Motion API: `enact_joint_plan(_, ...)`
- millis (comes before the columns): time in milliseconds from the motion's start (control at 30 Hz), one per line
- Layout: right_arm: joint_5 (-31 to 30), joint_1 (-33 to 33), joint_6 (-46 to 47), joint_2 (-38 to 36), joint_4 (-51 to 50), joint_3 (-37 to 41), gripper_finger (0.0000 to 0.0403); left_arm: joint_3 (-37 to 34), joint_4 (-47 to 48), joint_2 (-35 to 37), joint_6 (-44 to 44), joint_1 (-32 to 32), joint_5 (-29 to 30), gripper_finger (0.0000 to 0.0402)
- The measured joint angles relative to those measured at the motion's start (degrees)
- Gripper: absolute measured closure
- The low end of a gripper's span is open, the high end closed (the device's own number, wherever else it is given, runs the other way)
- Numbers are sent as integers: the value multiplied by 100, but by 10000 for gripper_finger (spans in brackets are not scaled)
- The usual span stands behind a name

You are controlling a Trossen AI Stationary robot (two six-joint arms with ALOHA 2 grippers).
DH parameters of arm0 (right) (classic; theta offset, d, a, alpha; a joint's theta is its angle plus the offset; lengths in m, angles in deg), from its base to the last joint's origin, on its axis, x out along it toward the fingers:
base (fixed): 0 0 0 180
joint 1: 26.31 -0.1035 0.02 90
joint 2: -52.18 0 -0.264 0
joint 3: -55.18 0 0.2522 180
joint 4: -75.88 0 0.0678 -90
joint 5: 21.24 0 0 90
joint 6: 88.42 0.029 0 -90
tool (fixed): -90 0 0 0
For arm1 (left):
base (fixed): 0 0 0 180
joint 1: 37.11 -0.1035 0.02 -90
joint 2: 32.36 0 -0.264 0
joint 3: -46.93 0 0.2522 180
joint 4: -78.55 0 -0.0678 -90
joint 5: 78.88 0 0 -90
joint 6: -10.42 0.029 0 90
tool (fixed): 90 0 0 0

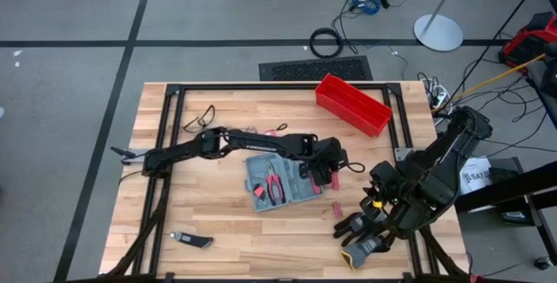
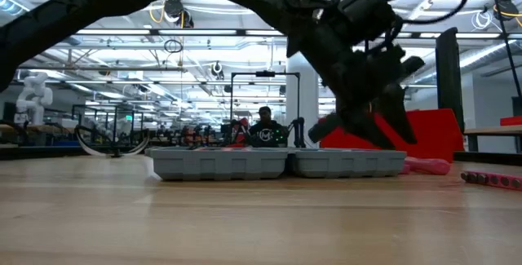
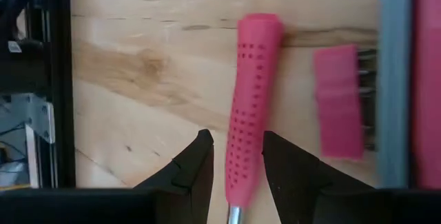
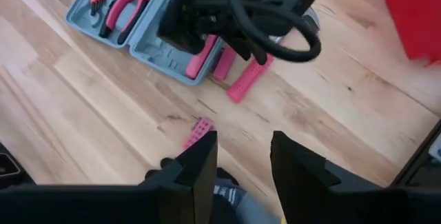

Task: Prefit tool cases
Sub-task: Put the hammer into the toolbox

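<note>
From above, I saw the open tool case (image 1: 277, 180) lying mid-table, the left gripper (image 1: 329, 171) at its right edge. My left wrist camera showed parted fingers straddling a pink handle (image 3: 249, 107). My right wrist camera showed the right gripper (image 4: 242, 156) spread, holding nothing.

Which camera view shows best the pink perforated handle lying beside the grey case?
The left wrist view: the pink perforated handle fills it, between the open left gripper fingers. The right wrist view shows it small, partly hidden. The high view shows a sliver; the low view, nothing clear.
</note>
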Motion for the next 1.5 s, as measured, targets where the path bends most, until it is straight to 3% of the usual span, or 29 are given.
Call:
enact_joint_plan(467, -1, 15, 135, 0, 51, 0, 277, 22, -271, -384, 92, -17, -2, 272)
enact_joint_plan(667, -5, 96, 135, 0, 46, 0, 277, 15, -663, -401, -17, -40, -334, 278)
enact_joint_plan(767, -3, 160, 135, 0, 58, 0, 277, 15, -633, -402, -59, -32, -445, 306)
enact_joint_plan(933, -5, 201, 135, 0, 56, 0, 277, 9, -670, -406, -57, -21, -500, 385)
enact_joint_plan(1033, -6, 201, 133, 0, 58, 0, 277, 9, -666, -406, -199, -12, -498, 398)
enact_joint_plan(1267, -29, 230, 637, -8, -46, 105, 277, -31, -529, -163, -352, 71, -47, 400)
enact_joint_plan(1500, 837, 552, 1169, -2, 392, 1390, 277, -17, -439, 297, -739, 116, 533, 401)
